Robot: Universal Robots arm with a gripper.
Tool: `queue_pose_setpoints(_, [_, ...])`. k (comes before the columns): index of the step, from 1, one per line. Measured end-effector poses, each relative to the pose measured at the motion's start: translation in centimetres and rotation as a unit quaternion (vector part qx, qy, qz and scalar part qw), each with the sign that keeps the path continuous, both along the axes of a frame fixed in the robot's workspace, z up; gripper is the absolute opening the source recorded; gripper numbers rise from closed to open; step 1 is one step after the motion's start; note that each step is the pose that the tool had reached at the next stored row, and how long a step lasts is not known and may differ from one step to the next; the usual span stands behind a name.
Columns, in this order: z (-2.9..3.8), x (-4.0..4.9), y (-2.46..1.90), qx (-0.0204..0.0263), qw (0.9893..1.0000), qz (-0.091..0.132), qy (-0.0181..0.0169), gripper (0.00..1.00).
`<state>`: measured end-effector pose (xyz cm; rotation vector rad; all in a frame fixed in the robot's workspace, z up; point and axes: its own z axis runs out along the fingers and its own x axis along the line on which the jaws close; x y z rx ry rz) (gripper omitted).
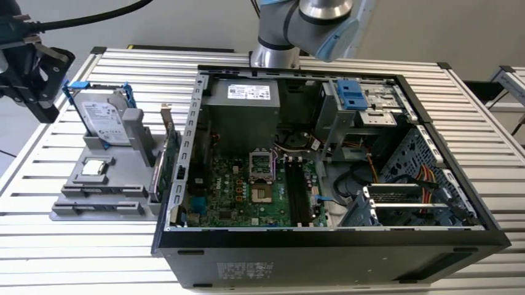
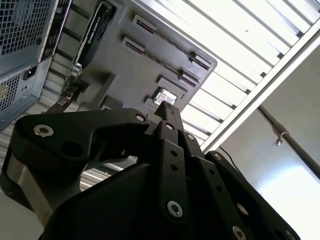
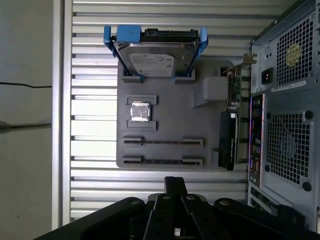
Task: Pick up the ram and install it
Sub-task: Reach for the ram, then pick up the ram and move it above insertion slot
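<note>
Currently hovering with gripper (image 3: 175, 183) closed on nothing, grey tray (image 3: 170, 110) lying below it, facing the ram (image 3: 163, 161) sitting edge-on just beyond the gripper's tip.

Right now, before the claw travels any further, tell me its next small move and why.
Probably open the claw and shift it over the ram strip closest to it. The claw looks shut and empty and hangs clear of the gray holder, while two ram strips sit untouched in the holder's slots, near the silver chip.
</note>
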<state>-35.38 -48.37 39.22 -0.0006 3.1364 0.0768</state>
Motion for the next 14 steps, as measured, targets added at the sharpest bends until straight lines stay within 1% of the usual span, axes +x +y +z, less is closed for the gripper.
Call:
queue_pose_setpoints(3, [0.0,-0.01,-0.14,0.0,1.0,0.0,0.0,0.0])
queue_pose_setpoints(14, [0.0,0.0,-0.21,0.0,1.0,0.0,0.0,0.0])
